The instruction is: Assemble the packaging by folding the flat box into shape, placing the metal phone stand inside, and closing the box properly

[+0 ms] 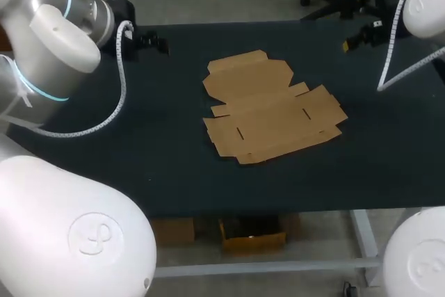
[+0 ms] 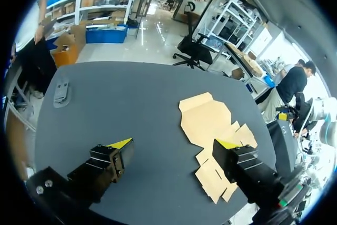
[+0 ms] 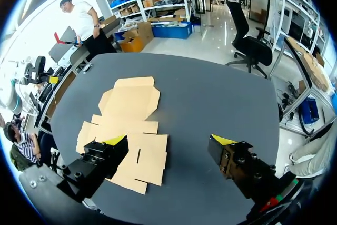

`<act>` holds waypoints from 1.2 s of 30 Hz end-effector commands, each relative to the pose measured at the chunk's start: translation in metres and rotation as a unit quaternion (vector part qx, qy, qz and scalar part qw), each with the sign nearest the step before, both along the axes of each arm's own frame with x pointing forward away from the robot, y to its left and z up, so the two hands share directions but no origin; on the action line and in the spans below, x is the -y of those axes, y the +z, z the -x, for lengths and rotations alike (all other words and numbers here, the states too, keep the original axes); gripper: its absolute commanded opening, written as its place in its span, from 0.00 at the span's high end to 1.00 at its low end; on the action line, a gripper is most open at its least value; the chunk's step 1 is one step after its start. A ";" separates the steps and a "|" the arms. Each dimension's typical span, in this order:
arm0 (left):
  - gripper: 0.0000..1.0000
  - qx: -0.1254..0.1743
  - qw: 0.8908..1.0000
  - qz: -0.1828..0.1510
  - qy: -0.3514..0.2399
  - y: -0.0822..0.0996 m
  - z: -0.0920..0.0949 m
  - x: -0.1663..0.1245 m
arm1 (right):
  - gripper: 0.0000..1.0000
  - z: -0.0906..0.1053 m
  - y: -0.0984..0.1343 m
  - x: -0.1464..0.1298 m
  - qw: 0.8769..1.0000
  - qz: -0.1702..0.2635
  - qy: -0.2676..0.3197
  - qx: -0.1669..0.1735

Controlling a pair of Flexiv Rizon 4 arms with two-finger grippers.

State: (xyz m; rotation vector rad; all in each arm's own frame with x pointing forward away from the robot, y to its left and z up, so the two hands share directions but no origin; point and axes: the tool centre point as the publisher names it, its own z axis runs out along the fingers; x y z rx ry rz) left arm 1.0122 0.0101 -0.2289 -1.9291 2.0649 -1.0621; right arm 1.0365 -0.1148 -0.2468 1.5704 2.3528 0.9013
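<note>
Folding has not yet begun, I judge. At the head view's upper left the left gripper (image 2: 174,144) hangs with its fingers wide apart, holding nothing. Ahead of it lies one small grey piece (image 2: 60,90), perhaps the phone stand, well apart from the box. One flat box (image 1: 271,106) lies unfolded at mid-frame. At upper right the right gripper (image 3: 169,140) is likewise spread and empty. The next move calls for reaching a flap's edge and raising it.

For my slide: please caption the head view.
Flat cardboard box on the table; left end effector and right end effector clear of it.
</note>
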 end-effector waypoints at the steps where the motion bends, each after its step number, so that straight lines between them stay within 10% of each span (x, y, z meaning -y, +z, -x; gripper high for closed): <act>1: 0.00 -0.022 1.000 0.004 0.019 -0.003 0.003 0.003 | 0.00 -0.002 -0.002 0.001 1.000 -0.004 -0.002 -0.027; 19: 0.00 -0.078 0.993 0.070 0.051 -0.024 0.030 0.012 | 0.00 0.016 -0.047 0.001 0.982 -0.022 -0.017 -0.184; 36: 0.00 -0.115 0.988 0.094 0.051 -0.027 0.031 0.020 | 0.00 0.042 -0.078 -0.007 0.966 -0.060 -0.051 -0.245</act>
